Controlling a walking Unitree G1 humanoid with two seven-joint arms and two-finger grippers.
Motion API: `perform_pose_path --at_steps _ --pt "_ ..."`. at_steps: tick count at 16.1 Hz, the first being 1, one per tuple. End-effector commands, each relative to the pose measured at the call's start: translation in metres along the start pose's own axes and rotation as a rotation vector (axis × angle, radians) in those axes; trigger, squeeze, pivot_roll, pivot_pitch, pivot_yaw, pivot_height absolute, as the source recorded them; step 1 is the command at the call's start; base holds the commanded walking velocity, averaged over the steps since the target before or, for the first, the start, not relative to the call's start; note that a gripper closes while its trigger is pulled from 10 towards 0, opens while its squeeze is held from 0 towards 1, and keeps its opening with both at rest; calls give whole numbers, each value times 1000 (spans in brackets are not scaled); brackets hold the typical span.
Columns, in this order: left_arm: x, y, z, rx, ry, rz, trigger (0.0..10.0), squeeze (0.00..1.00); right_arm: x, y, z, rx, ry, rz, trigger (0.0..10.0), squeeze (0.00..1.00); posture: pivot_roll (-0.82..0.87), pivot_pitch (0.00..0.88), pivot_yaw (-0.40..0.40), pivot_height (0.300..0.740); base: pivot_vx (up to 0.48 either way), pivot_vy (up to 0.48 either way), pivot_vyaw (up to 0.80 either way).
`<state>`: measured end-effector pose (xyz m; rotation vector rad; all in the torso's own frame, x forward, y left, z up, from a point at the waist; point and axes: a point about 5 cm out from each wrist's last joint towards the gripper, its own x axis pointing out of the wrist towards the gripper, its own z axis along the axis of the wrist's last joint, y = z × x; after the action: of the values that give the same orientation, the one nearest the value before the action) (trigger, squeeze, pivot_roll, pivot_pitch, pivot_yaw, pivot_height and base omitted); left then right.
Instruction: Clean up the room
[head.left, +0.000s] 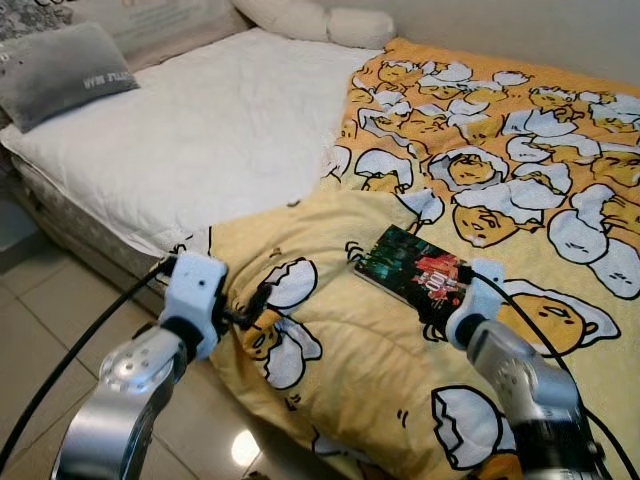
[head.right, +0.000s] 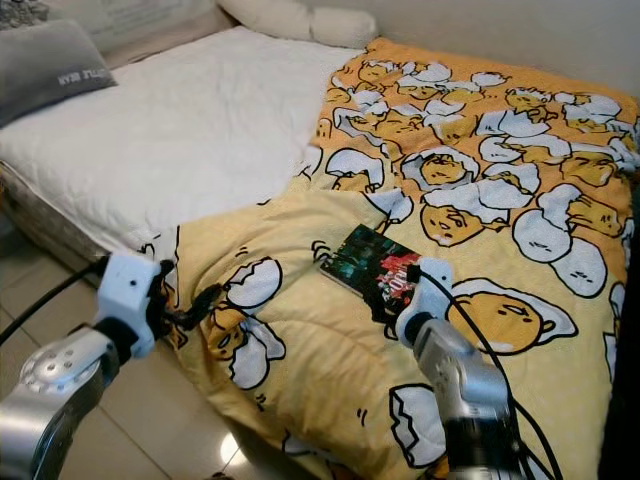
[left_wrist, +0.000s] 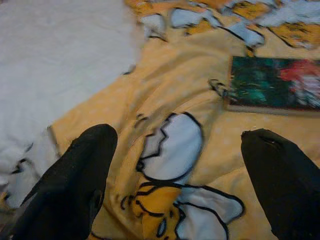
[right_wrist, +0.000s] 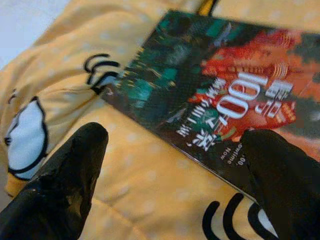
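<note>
Bed (head.left: 190, 140) against the far wall, white mattress bare on its left half, a yellow blanket (head.left: 330, 340) printed with cartoon egg figures bunched over the right half and spilling off the near edge toward the tiled floor (head.left: 30, 320). Grey cushion (head.left: 60, 70) at the bed's far left corner, white pillows (head.left: 320, 20) along the far edge.

Step in hand, by the look of it: clearing the book off the bed, with the blanket left to straighten afterwards. Right gripper (right_wrist: 170, 175) low over the book's near corner, jaws wide apart and holding nothing, one finger over the blanket beside the book, the other over the cover's edge. Left gripper (left_wrist: 175, 175) near the bed's near edge, hovering over a fold of blanket, jaws likewise wide apart and empty.

Next move probably calls for getting a finger under the book's near edge, since it lies flat on soft cloth; pressing down could sink it into the folds, so a shallow approach and a firm close across the thin edge would seem wise.

Book (head.left: 415, 265) flat on the blanket, toward the near edge, right of middle, set at an angle. Thin paperback, glossy dark cover in green and red with white lettering and a large "100"; smaller print too blurred to read.
</note>
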<state>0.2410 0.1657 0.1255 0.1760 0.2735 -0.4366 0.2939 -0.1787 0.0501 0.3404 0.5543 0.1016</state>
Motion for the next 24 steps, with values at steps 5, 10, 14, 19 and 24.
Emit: perform_pose_path --at_steps 5,10,14,19,24 --pt "7 -2 1 41 45 -177 10000 969 18 -23 19 121 -34 -77 10000 1000 -58 0 75 740 0 0 0" --pt "6 -8 4 31 54 -322 10000 976 18 -54 24 189 5 -200 10000 537 -65 0 72 740 0 0 0" --pt "12 -4 20 17 28 -423 10000 976 22 -48 20 287 85 -156 10000 0 -83 0 68 740 0 0 0" --pt "4 -6 14 37 92 -537 10000 976 20 -57 9 284 110 -252 10000 0 -75 0 63 740 0 0 0" --pt "2 -1 14 38 109 -511 10000 973 23 -45 -4 369 161 -170 10000 0 -57 0 51 740 0 0 0"
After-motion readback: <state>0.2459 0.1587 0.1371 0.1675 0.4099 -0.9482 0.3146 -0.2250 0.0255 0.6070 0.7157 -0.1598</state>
